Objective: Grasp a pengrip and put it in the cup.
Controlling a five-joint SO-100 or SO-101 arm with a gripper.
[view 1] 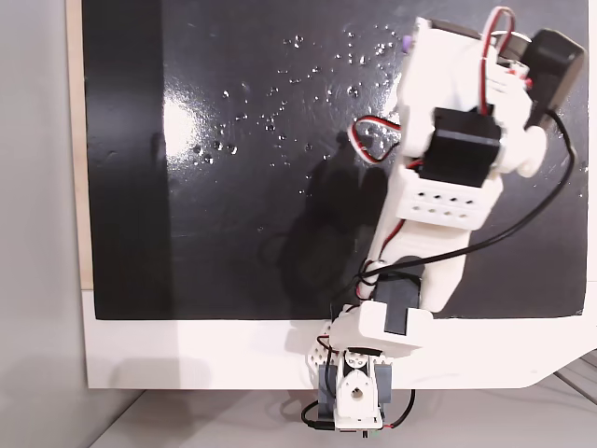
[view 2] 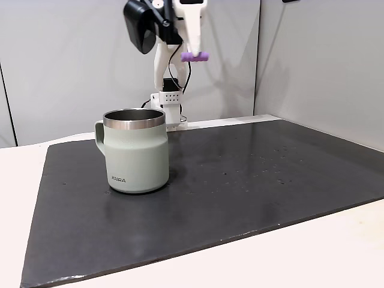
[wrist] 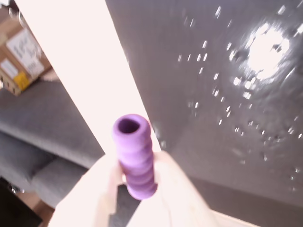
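At inspection the fingers (view 2: pixel 193 53) were closed on the pengrip (view 2: pixel 195 57), which was held crosswise well above the bench near the top centre of a fixed view. In the wrist view the pengrip (wrist: pixel 136 156) stood at lower centre, its open end toward the camera, with a pale finger pressed against each side.

The cup (view 2: pixel 135 150) stood upright on the black mat (view 2: pixel 252 180), left of centre in that fixed view, handle to the left and steel rim open. The pengrip hung above and to the right of the cup, clearly higher than the rim; whether it was also farther back could not be judged.

The mat's near edge ran along the bottom of that view, with the pale bench (view 2: pixel 336 246) showing at lower right and far left. The mat to the right of the cup was bare apart from small shiny specks (view 2: pixel 273 157).

In a fixed view from above, the arm (view 1: pixel 438 177) reached from its base at bottom centre toward the upper right, over the mat (view 1: pixel 233 233). The mat's lower edge met a white board (view 1: pixel 187 350); specks (view 1: pixel 280 103) lay scattered across the upper middle. A sliver of purple (view 1: pixel 407 43) showed at the arm's upper edge.

In the wrist view the mat's edge ran diagonally, with the bright bench strip (wrist: pixel 75 71) to its left.
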